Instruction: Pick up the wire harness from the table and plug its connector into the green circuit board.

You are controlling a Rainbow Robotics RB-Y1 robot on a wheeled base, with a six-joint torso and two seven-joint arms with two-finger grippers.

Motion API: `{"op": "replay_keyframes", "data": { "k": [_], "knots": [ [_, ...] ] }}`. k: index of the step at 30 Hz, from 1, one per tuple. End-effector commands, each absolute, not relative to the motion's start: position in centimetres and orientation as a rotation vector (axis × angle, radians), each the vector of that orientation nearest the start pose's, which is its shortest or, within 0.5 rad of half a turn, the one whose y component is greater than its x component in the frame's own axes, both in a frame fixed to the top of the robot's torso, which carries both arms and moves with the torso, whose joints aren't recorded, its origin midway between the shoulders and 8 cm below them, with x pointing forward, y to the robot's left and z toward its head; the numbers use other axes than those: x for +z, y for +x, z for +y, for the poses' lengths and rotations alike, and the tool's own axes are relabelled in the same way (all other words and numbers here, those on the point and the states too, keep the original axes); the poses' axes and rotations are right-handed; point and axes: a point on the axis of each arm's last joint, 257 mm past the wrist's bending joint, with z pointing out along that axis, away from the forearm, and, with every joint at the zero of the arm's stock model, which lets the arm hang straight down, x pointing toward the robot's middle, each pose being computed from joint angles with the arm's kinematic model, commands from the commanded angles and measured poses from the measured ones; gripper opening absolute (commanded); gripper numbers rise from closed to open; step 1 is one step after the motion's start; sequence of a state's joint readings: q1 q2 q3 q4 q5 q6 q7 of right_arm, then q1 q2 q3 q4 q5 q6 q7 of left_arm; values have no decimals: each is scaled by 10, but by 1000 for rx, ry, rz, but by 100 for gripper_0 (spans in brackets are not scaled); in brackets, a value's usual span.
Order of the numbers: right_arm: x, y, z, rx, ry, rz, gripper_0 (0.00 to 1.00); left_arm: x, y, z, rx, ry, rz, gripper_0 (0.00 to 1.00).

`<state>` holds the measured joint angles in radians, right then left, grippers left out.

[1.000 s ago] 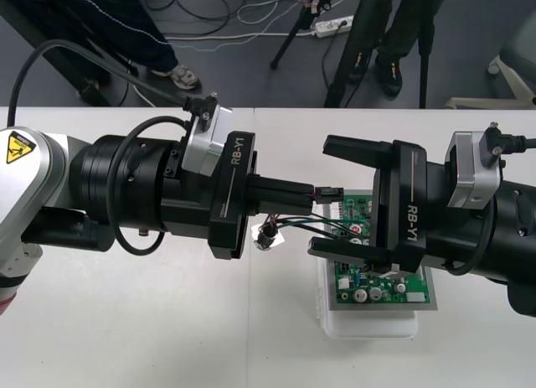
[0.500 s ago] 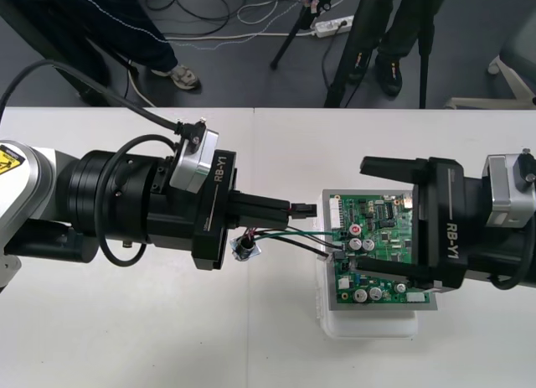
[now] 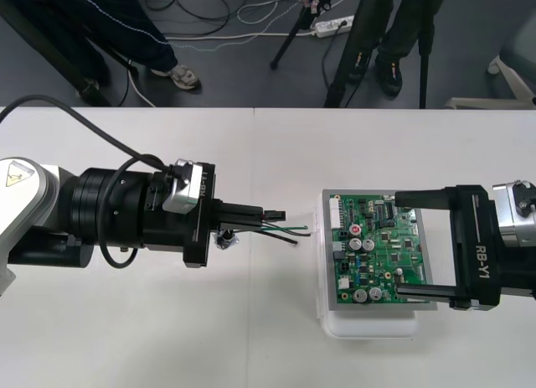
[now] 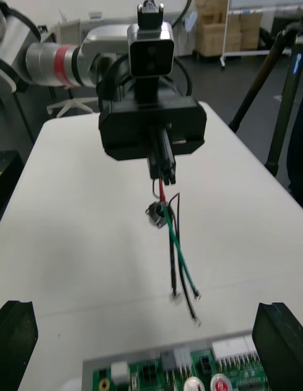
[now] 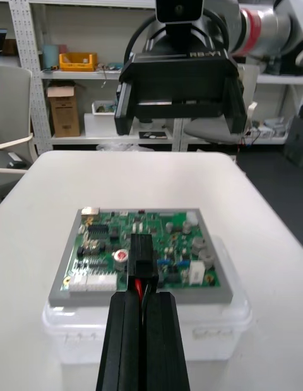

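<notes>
Black plug (image 3: 274,214) pinched in closed left claw (image 3: 266,213) (loose wires (image 3: 286,230) hang over worktop (image 3: 251,338)) | long axis aimed at green board (image 3: 377,237), apart to its right | right claw (image 3: 400,244) open over board's right half

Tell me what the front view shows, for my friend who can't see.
The left hand pinches a bunch of wires over the white table, loose ends pointing at the green board. The right hand is open over the board's other side.
</notes>
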<state>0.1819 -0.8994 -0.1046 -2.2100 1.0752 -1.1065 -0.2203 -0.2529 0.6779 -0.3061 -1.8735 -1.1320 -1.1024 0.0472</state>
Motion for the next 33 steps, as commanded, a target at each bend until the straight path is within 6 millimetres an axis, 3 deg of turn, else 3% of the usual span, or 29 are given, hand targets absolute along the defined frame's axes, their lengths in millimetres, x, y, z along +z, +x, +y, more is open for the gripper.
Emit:
{"op": "replay_keyframes", "data": {
  "k": [1, 18, 22, 33],
  "knots": [
    [-122, 293, -165, 606, -1486, 1401, 100, -145, 324, 35, -911, 1520, 1086, 0],
    [-176, 293, -242, 323, -1775, 1591, 100, -205, 329, 39, -914, 1547, 1071, 0],
    [-193, 288, -263, 268, -1855, 1656, 100, -216, 333, 34, -898, 1558, 1045, 0],
    [-215, 289, -300, 146, -1919, 1793, 100, -238, 340, 11, -911, 1549, 1019, 0]
  ]
}}
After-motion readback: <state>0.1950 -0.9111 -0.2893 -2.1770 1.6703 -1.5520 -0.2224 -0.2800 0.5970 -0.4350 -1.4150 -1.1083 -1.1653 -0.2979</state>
